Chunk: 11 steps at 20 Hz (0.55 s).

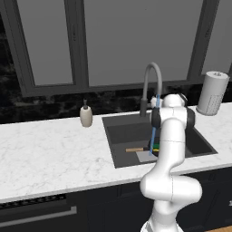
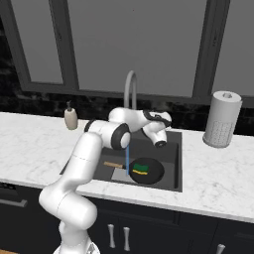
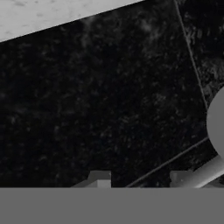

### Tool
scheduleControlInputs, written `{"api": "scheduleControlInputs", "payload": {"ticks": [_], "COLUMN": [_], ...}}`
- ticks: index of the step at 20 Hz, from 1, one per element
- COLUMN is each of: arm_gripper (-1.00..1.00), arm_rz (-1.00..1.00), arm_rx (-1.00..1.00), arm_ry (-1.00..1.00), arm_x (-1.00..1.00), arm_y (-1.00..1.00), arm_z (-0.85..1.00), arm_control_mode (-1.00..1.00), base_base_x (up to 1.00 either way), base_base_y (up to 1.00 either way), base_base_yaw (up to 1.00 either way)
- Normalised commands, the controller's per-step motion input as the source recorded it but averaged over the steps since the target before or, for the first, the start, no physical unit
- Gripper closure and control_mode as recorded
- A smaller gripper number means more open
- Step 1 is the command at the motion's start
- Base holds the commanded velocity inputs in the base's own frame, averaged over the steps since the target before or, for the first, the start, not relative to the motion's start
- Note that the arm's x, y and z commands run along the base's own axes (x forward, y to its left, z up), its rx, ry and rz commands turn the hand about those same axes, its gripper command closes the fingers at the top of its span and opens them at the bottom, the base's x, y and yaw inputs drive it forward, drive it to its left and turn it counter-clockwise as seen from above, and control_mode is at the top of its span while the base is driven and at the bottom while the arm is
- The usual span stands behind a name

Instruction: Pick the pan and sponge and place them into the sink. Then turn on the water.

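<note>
The pan (image 2: 147,170) lies on the floor of the sink (image 2: 171,161), its wooden handle pointing away from the paper towel roll (image 2: 221,119). The sponge (image 2: 140,169) rests inside the pan. The water (image 2: 127,159) streams from the faucet (image 2: 130,89) into the sink beside the pan. The gripper (image 2: 160,144) hovers above the sink, jaws parted and empty.

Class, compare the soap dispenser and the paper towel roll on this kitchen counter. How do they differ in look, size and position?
The soap dispenser is small and beige with a dark pump on top; the paper towel roll is a much taller, wider white cylinder. The dispenser stands left of the sink, the roll on its right. Both stand upright on the marble counter, near the back wall.
</note>
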Motion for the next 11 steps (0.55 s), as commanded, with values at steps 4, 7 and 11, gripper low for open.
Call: {"api": "scheduleControlInputs", "payload": {"ticks": [4, 7, 11], "arm_gripper": [1.0, 1.0, 1.0], "arm_rz": [0.06, 0.14, 0.21], "arm_rx": [0.19, 0.27, 0.36], "arm_ry": [0.0, -0.03, -0.05], "arm_x": [0.0, -0.31, -0.58], "arm_y": [-1.0, -1.0, -1.0], "arm_z": [-0.28, 0.01, 0.26], "arm_control_mode": [-1.0, -1.0, -1.0], "base_base_x": [0.0, 0.0, 0.0], "base_base_y": [0.0, 0.0, 0.0], "base_base_yaw": [0.0, 0.0, 0.0]}}
